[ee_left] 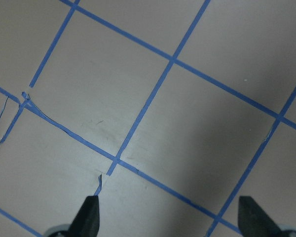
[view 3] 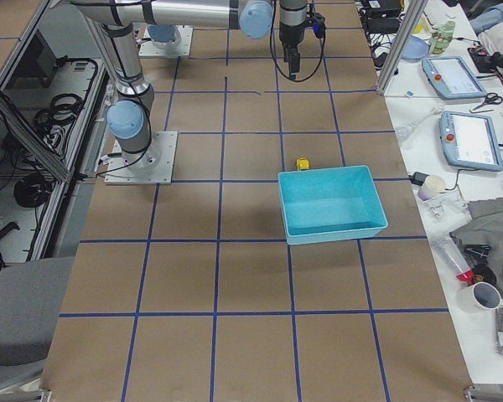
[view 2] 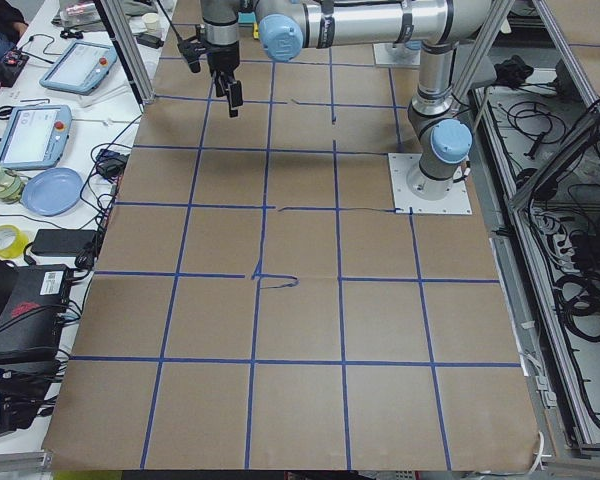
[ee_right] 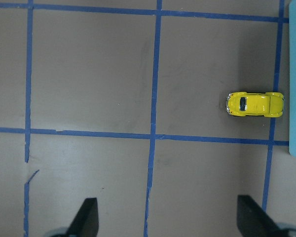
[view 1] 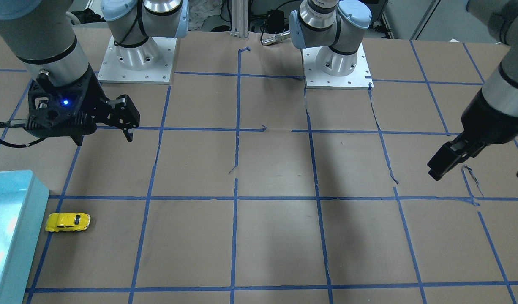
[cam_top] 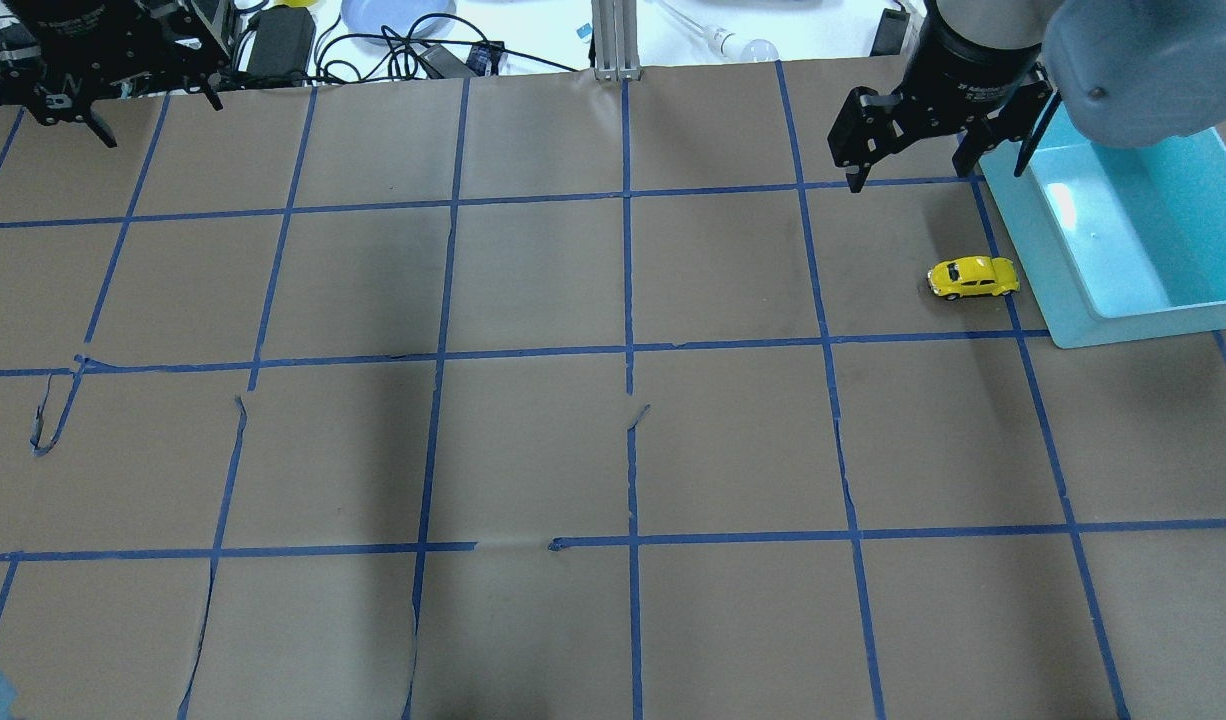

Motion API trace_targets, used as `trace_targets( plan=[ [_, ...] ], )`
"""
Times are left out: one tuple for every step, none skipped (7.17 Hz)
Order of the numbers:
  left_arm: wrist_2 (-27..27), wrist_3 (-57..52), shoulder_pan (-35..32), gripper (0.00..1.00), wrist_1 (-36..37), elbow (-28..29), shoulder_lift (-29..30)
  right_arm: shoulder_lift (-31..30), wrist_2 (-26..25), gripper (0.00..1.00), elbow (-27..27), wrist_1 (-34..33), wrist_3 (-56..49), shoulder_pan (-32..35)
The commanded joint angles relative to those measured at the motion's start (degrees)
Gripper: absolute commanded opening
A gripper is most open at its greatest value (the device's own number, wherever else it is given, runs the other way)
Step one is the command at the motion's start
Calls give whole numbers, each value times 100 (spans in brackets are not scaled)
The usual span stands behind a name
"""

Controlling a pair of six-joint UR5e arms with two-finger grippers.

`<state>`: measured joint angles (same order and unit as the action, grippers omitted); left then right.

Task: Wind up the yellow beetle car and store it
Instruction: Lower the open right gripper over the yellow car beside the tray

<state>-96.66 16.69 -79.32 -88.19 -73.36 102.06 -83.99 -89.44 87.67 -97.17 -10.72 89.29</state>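
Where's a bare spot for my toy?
The middle squares of the table are bare, from the left gripper across to the yellow beetle car. Crowded spot: the car beside the teal bin, near the right gripper.

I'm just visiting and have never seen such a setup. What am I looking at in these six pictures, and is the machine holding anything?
It is a robot with two arms bolted to a table. Each arm ends in a two-finger claw, called a gripper. Four pictures come from fixed cameras: one behind the robot, one facing it, one at each table end. Two come from cameras on the wrists, looking down. On the table stands a yellow beetle car, close beside a light-blue bin, not in it. The left gripper and the right gripper are both open and hold nothing; the right one hangs near the car.
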Motion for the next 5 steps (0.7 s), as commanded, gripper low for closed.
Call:
trace_targets(
  plan=[
    [16, -201, -389, 100, -85, -46, -326, 241, 252, 100, 388, -352, -1234, -217],
    [16, -402, -618, 100, -76, -90, -309, 521, 382, 100, 408, -451, -2031, -602],
    [-2, -1439, -707, 100, -128, -300, -414, 672, 409, 100, 443, -495, -2831, -867],
    [-2, -2468, -717, 100, -137, -493, -615, 943, 375, 100, 383, -583, -3509, -974],
    [24, -2634, -743, 100, -137, -626, -730, 1085, 348, 100, 426, -1080, -4525, -1105]
  ],
)
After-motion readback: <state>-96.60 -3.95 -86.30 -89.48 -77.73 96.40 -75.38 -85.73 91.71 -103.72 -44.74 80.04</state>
